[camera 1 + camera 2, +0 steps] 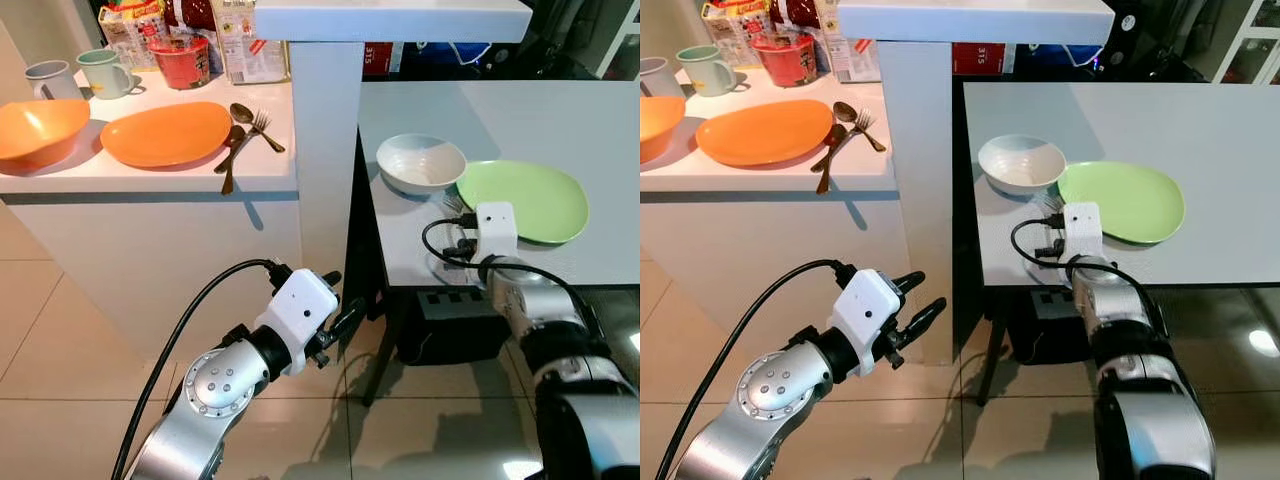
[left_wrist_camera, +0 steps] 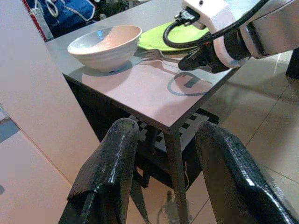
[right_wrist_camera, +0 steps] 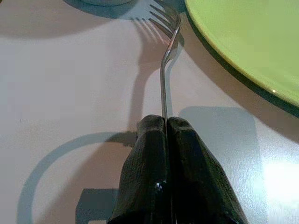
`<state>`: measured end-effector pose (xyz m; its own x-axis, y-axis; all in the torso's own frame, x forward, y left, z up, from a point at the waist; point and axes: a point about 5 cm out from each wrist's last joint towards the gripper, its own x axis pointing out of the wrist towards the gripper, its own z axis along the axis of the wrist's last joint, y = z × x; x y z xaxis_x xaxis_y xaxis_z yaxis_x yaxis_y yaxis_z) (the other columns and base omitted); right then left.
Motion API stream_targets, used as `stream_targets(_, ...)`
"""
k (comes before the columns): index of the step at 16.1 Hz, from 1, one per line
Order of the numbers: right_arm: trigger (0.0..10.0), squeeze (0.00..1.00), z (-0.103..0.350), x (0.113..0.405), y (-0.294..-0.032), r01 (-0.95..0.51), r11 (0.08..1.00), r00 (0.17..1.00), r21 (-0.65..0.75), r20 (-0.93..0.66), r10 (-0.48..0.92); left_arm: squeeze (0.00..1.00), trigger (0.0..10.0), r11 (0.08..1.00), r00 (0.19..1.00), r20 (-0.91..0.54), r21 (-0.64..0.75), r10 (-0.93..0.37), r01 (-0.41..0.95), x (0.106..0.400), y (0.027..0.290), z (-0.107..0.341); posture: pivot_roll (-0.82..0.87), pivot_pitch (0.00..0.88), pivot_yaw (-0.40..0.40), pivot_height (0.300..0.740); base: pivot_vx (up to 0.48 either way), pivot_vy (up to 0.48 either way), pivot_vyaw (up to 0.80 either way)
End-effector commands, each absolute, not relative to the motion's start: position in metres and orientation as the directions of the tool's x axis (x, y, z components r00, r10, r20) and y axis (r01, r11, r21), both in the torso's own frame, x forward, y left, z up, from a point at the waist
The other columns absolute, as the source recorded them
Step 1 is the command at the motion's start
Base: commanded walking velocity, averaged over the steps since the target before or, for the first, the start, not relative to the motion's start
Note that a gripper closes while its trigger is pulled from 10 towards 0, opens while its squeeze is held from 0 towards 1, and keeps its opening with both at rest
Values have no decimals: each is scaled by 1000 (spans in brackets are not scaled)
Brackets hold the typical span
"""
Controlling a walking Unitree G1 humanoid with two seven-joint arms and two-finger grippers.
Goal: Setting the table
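Right wrist view looks down the right gripper (image 3: 166, 126), whose two black fingers are clenched together on the thin handle of a silver metal fork (image 3: 164, 70); the fork points away from the gripper with its tines lying on the grey worktop (image 1: 520, 110), just beside the rim of the flat lime-green plate (image 1: 530, 195) and near the foot of the white ceramic bowl (image 1: 420, 162). Nearer the robot and lower, the left gripper (image 1: 912, 305) hangs in the gap in front of the white counter, its fingers spread and holding nothing, pointing toward the grey worktop's near corner. On that worktop the bowl sits touching or almost touching the green plate's left edge, with the fork between them at the front. Farther off to the left, the white counter (image 1: 150, 180) carries an oval orange plate (image 1: 165, 133), an orange bowl (image 1: 38, 130), a bronze-toned spoon and fork (image 1: 240, 140), two pale mugs (image 1: 80, 72) and a red cup (image 1: 182, 60) before some food boxes. By my reading, one setting is nearly laid: plate and bowl are down and the fork is being placed but not yet let go; the orange dishes, remaining cutlery and mugs seem left to bring over.
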<state>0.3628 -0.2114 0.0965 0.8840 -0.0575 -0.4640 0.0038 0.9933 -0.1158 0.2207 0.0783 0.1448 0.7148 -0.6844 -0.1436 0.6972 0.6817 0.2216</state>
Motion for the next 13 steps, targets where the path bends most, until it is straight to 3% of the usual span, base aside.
stream_targets(1,10000,0,99,366,-212,1,992,888,-123,-455,-57,0,10000,669,703,-141,225,-697,708,218,77,148,-30,42,21,740,0,0,0)
stream_targets(13,10000,0,101,373,-216,29,989,891,-147,-444,-92,0,10000,660,696,-152,228,-702,716,217,76,148,-15,57,23,740,0,0,0)
